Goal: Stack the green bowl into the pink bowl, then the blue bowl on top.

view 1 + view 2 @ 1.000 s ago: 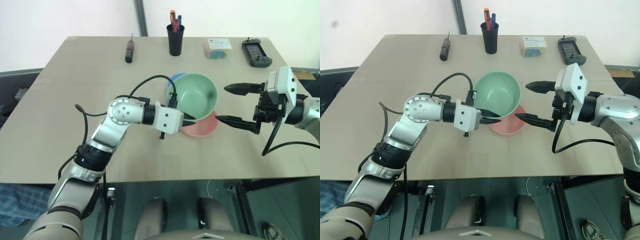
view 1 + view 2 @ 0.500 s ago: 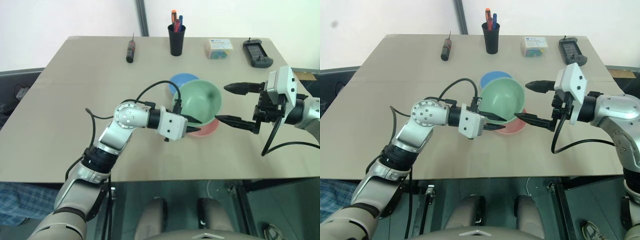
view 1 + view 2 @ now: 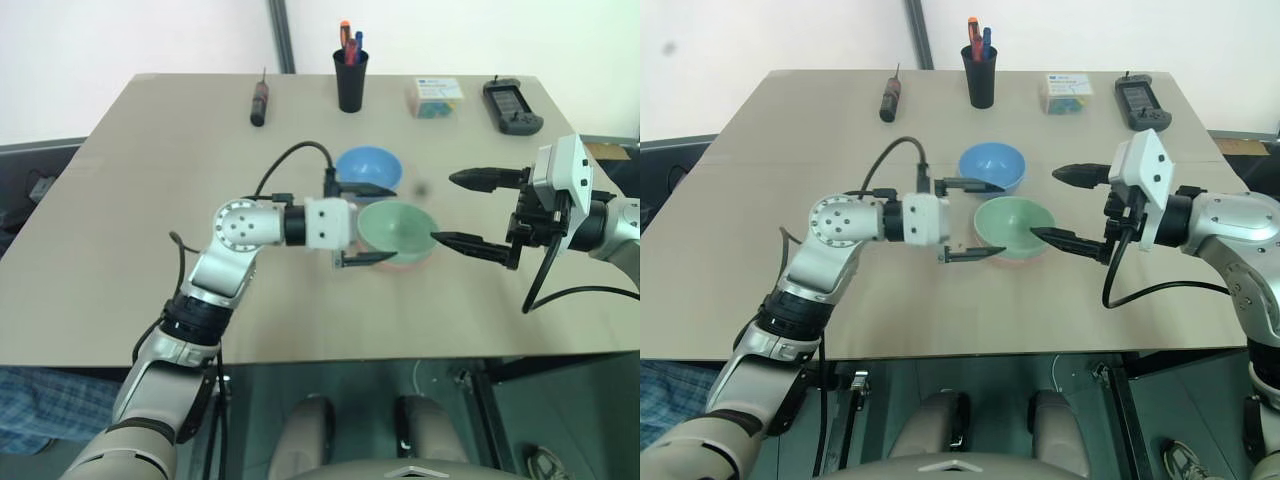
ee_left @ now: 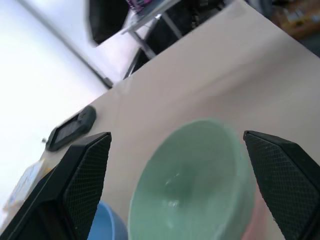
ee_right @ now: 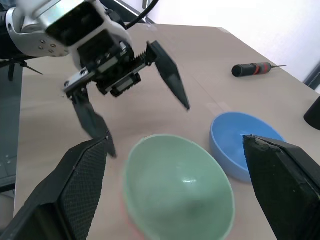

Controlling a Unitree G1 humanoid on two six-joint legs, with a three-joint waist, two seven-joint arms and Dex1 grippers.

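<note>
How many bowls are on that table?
3. The green bowl sits nested in the pink bowl, which peeks out beneath it mid-table. The blue bowl stands just behind them, toward the pen cup.

green bowl (image 3: 1012, 224) nested in pink bowl (image 3: 1032, 257), blue bowl (image 3: 992, 167) beside, table (image 3: 940, 300)

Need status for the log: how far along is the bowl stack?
Done: green bowl sits nested in the pink bowl. In hand: nothing; left gripper is open beside it, right gripper open. Left: blue bowl sits apart on the table, yet to go on top.
</note>
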